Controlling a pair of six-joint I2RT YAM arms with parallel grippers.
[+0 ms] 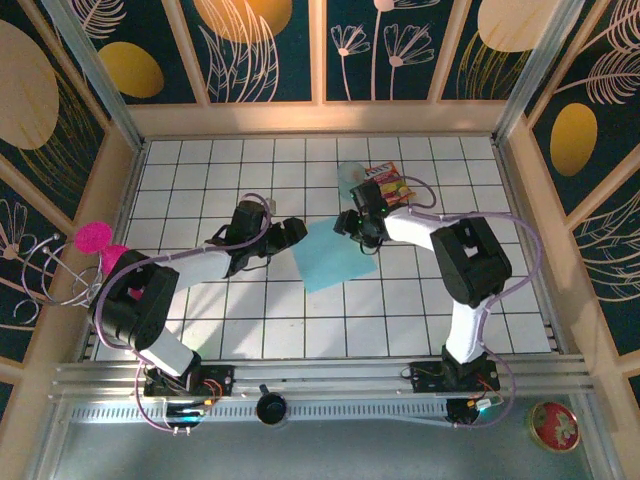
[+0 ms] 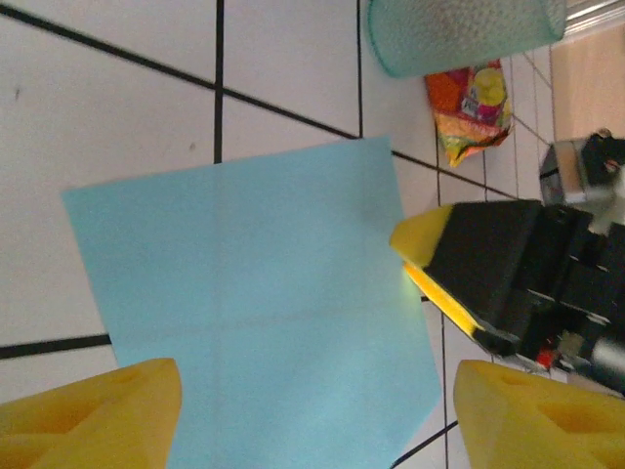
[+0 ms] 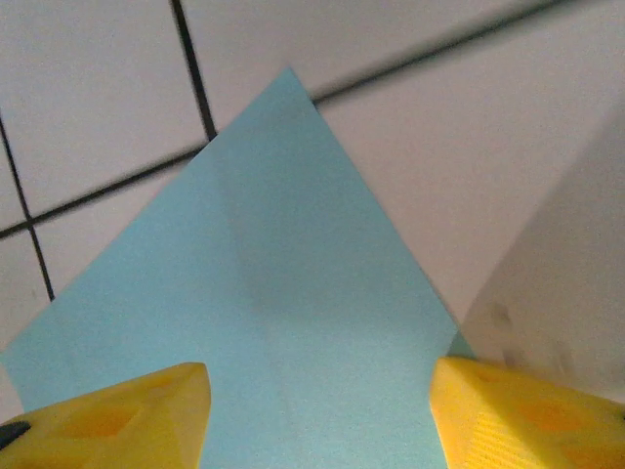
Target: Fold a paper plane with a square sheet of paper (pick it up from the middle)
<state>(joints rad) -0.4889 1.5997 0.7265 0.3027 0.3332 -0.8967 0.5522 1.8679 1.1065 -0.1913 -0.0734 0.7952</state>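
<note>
The square sheet of paper [image 1: 333, 256] lies flat and unfolded on the white tiled tabletop [image 1: 250, 330], about midway between left and right, turned slightly askew to the tile lines. In the left wrist view faint crease lines cross the sheet [image 2: 264, 293]. The left jaws stand spread just above the sheet's left edge, one yellow finger [image 2: 98, 420] to each side and the paper showing between them, not pinched. The right jaws are at the sheet's far right side, also spread, with the paper [image 3: 264, 293] lying between their yellow fingers [image 3: 527, 420]. Farther back, apart from the sheet, stand a pale blue cup [image 1: 349, 178] and, just right of it, a red-and-yellow snack packet [image 1: 388, 185].
</note>
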